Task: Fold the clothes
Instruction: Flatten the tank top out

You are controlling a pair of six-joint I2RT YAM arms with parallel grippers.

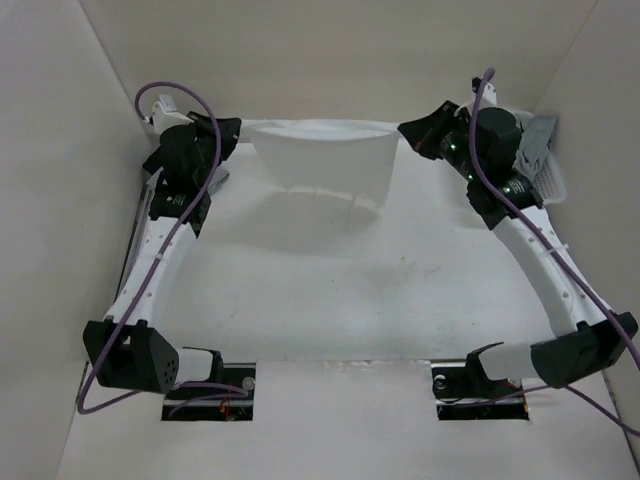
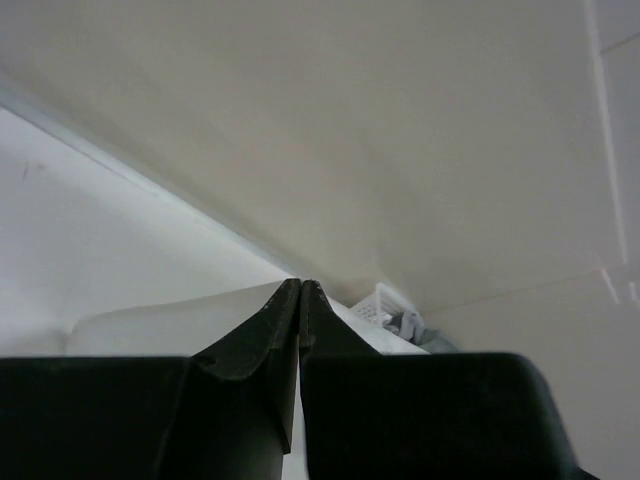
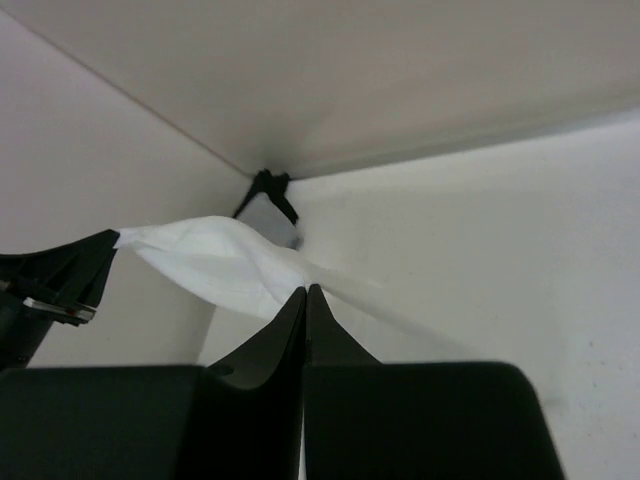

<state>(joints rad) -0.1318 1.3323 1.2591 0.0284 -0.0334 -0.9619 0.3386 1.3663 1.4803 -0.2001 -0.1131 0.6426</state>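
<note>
Evidently the folding is at an early stage. The white shirt (image 1: 325, 165) hangs in the air over the far part of the bench (image 1: 330, 300), stretched by its upper edge between the two arms. The left gripper (image 1: 236, 135) pinches one top corner and the right gripper (image 1: 405, 130) pinches the other. In both wrist views the jaws are clenched tip to tip, with white fabric running away from them. The cloth droops as a loose panel and casts a soft shadow on the bench below. A narrow strap or hem curls at its lower right edge.

Nothing in the views shows a neat crease in the shirt, and whether the panel is already doubled over cannot be told. Judging from this, the shirt has been picked up and spread. It has yet to be laid flat, folded and smoothed. To the right, a white basket (image 1: 552, 180) with a grey garment (image 1: 540, 135) stands apart from the shirt.
</note>
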